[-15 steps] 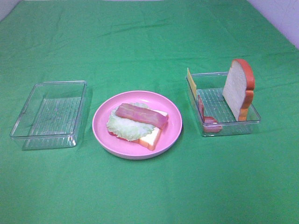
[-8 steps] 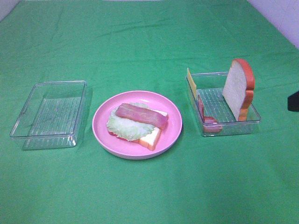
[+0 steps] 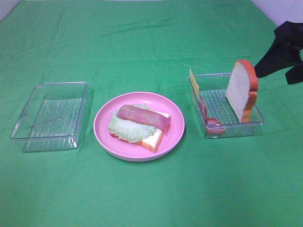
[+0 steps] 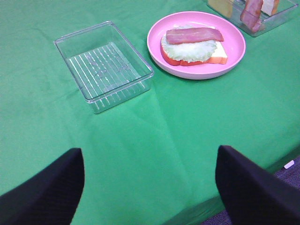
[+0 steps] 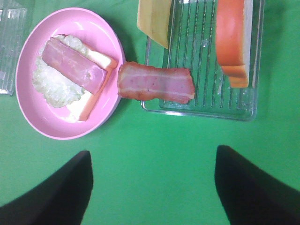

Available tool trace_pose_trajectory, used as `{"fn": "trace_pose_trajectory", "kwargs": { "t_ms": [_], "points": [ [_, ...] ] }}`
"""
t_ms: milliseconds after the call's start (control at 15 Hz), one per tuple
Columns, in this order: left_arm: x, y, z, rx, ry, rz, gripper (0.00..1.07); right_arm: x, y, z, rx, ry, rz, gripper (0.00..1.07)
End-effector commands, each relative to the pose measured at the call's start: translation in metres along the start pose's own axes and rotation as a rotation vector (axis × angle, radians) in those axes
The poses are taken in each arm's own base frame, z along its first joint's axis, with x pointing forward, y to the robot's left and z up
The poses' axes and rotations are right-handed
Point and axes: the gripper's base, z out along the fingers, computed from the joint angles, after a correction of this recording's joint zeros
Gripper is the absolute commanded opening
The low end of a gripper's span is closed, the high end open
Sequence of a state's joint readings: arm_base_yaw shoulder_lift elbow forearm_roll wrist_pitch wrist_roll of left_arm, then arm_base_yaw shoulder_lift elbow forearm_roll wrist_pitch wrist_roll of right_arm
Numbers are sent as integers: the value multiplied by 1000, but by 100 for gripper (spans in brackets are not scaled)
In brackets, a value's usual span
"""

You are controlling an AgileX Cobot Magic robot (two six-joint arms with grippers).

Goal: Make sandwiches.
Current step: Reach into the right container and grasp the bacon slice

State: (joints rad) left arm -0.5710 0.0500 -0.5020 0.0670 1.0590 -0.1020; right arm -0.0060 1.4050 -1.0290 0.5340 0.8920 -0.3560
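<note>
On the pink plate lies an open sandwich: a bread slice, pale lettuce and a bacon strip on top. The right tray holds an upright bread slice, a yellow cheese square leaning at its far-left corner, and a bacon strip against its left wall. My right gripper hovers open beside the tray's far-right corner, holding nothing. In the right wrist view the gripper is apart from the bacon. My left gripper is open and empty, near the table's front edge.
An empty clear tray sits left of the plate, also in the left wrist view. Green cloth covers the whole table. The table's front edge shows at the corner of the left wrist view.
My right gripper has come into the exterior view from the right edge and now hangs near the right tray's far corner. Nothing on the table has moved.
</note>
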Motion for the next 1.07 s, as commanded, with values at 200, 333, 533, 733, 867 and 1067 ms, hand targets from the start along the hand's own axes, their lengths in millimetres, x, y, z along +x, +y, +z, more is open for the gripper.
{"fn": "trace_pose_trajectory", "kwargs": {
  "t_ms": [200,333,533,733,867,1067],
  "points": [
    [-1,0,-1,2,-16,-3,74,-14,30,37,37,119,-153,68],
    [-1,0,-1,2,-16,-3,74,-29,46,73,94,200,-128,68],
    [-1,0,-1,2,-16,-3,74,-43,45,98,91,236,-77,68],
    [-1,0,-1,2,-16,-3,74,-59,41,126,80,271,-55,68],
    [-1,0,-1,2,-16,-3,74,-65,36,146,83,323,-37,66],
    [-1,0,-1,2,-16,-3,74,-63,30,165,88,385,-18,60]
  ]
}}
